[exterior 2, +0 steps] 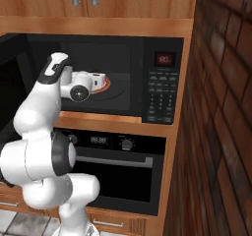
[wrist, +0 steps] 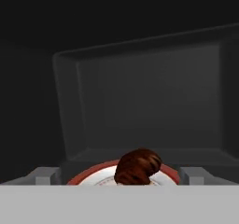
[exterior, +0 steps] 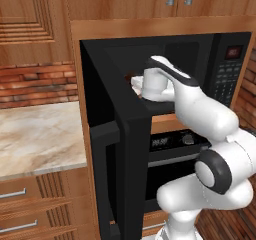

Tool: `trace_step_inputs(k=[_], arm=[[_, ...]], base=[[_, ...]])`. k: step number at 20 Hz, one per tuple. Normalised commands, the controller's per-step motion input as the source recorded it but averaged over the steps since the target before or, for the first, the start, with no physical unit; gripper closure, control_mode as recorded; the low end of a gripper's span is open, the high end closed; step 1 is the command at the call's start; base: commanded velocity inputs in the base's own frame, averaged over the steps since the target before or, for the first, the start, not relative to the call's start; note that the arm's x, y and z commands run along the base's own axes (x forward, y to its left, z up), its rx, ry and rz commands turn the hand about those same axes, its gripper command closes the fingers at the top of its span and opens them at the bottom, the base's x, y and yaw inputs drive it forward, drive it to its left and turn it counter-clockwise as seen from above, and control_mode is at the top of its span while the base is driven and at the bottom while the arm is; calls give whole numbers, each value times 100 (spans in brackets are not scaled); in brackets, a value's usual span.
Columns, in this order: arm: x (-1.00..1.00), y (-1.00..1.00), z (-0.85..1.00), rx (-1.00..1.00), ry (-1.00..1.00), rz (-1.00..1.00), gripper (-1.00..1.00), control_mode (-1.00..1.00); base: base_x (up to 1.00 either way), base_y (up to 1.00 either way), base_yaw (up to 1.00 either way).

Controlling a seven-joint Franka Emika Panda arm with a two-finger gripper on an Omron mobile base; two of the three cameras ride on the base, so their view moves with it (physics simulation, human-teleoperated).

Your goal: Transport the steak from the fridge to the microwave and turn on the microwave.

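Note:
The black microwave point(exterior 2: 162, 82) stands with its door point(exterior: 120, 159) swung open to the left. My arm reaches into the cavity. Inside, the steak point(wrist: 137, 168), a dark reddish-brown chunk, lies on a white plate with a red rim point(wrist: 88, 175), also seen as the plate point(exterior 2: 105, 85) on the microwave floor. My gripper point(wrist: 119, 177) is open, one grey fingertip point(wrist: 44, 175) on each side of the plate, and the steak rests free between them. From the right base view the gripper point(exterior 2: 100, 81) hovers just over the plate. The fridge is out of view.
A black oven point(exterior 2: 113, 166) with knobs sits under the microwave. The button panel with a red display point(exterior 2: 164, 59) is on the microwave's right. A marble counter point(exterior: 35, 134) lies to the left, a brick wall point(exterior 2: 221, 132) close on the right.

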Motion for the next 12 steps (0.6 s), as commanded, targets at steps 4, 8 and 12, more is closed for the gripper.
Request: trace_step_inputs(k=[4, 8, 12], arm=[[-69, -23, 38, -12, 15, -16, -100, -100], [-58, -25, 67, -13, 12, -15, -100, -100], [-43, -33, 82, -12, 7, -9, -100, -100]], base=[[0, 0, 0], [0, 0, 0], [0, 0, 0]])
